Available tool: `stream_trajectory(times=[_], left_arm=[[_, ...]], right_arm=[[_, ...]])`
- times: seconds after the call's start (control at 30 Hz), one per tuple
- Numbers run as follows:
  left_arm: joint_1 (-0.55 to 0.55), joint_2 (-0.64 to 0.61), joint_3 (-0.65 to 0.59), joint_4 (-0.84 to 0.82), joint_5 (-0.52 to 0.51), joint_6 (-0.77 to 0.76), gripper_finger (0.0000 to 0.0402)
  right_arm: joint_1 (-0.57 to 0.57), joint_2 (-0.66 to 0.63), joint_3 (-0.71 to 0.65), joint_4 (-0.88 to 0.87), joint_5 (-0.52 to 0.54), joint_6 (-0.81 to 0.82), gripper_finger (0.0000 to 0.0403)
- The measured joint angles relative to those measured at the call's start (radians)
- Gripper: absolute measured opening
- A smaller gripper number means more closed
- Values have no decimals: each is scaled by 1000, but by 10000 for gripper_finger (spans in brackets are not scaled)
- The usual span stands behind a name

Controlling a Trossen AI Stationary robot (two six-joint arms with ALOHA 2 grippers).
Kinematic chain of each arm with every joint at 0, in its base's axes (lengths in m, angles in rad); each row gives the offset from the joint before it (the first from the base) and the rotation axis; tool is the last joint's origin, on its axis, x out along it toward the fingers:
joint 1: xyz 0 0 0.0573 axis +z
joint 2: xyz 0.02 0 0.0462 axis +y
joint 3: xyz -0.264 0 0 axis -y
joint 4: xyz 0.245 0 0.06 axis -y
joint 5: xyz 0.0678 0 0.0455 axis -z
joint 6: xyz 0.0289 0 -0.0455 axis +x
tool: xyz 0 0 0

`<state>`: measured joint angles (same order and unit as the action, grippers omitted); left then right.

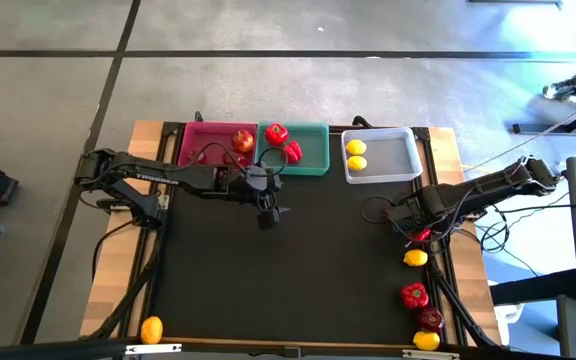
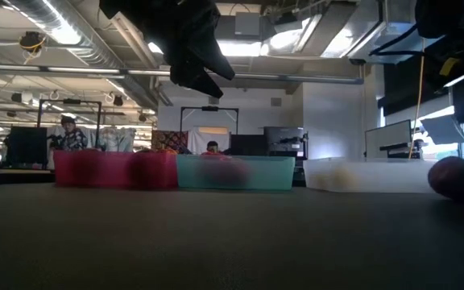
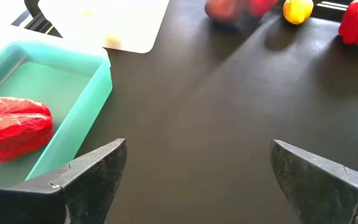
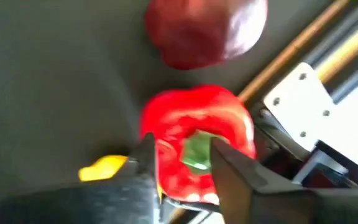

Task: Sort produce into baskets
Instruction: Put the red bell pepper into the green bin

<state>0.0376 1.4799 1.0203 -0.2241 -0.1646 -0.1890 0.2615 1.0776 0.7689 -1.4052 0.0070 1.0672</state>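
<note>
Holding two lemons (image 1: 355,155): white basket (image 1: 408,172)

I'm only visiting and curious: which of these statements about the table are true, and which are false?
1. The pale white plastic basket holds two yellow lemons. True.
2. The teal plastic basket holds only lemons. False: it holds two bright red bell peppers.
3. The left hand is open and holds nothing. True.
4. The pink plastic basket has nothing in it. False: a dark red round apple lies in it.
</note>
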Motion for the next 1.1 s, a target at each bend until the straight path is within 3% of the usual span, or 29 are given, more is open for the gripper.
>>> stream_trajectory(times=[0.27, 0.43, 0.63, 0.9, 1.1], left_arm=[[0, 0, 0, 0, 0, 0, 390], [0, 0, 0, 0, 0, 5, 390], [0, 0, 0, 0, 0, 5, 390], [0, 0, 0, 0, 0, 20, 390], [0, 0, 0, 0, 0, 20, 390]], right_arm=[[0, 0, 3, 91, -26, -45, 224], [0, 0, 4, 171, -26, -119, 277], [-1, 0, 6, 254, -26, -252, 293], [-97, 0, 106, 92, 27, -414, 294], [-139, 8, 100, -71, -34, -493, 294]])
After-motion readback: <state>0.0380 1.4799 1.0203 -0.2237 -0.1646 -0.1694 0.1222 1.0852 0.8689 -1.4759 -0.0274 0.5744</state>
